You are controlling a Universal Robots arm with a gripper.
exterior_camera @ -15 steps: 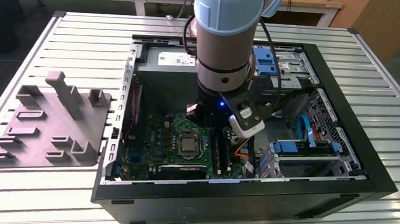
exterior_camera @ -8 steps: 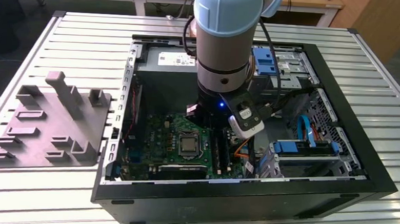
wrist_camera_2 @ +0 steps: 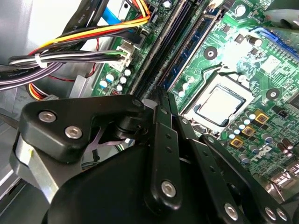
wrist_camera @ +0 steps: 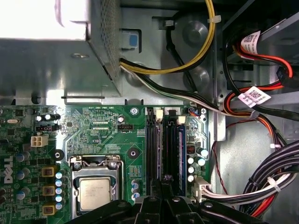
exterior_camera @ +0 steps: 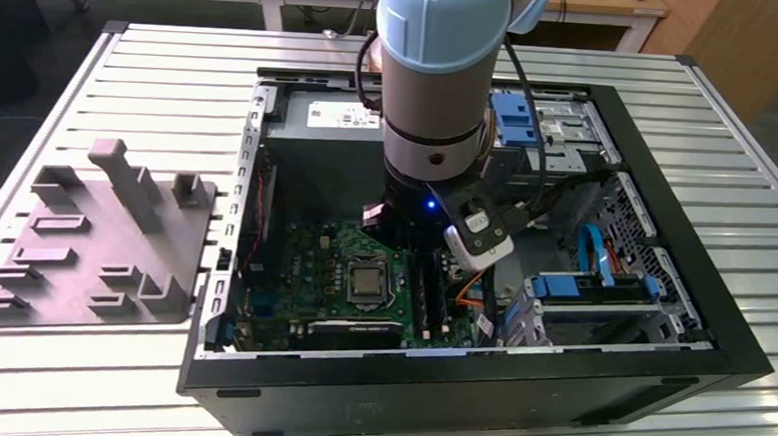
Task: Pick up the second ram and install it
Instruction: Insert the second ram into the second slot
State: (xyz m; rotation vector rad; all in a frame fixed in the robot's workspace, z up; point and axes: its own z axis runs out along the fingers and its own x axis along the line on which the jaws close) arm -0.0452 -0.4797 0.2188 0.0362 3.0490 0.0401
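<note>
My gripper [wrist_camera: 164,180] reaches down inside the open computer case [exterior_camera: 460,387], its dark fingers drawn close together over the memory slots [wrist_camera: 168,144] beside the processor socket [wrist_camera: 96,192]. A thin dark stick, which I take for the second ram [wrist_camera: 159,149], stands edge-on in the slot line running straight out from the fingertips. Whether the fingers grip it or merely rest on it is hidden. In the second wrist view the gripper [wrist_camera_2: 161,95] meets the same dark slots [wrist_camera_2: 163,51]. In the exterior view the arm's wrist [exterior_camera: 431,170] covers the fingers.
The grey moulded tray [exterior_camera: 95,253] with upright posts lies on the slatted table at the exterior view's left. Bundled cables [wrist_camera: 261,186] run close beside the slots. The power supply box [wrist_camera: 51,60] and the drive cages [exterior_camera: 599,289] crowd the case.
</note>
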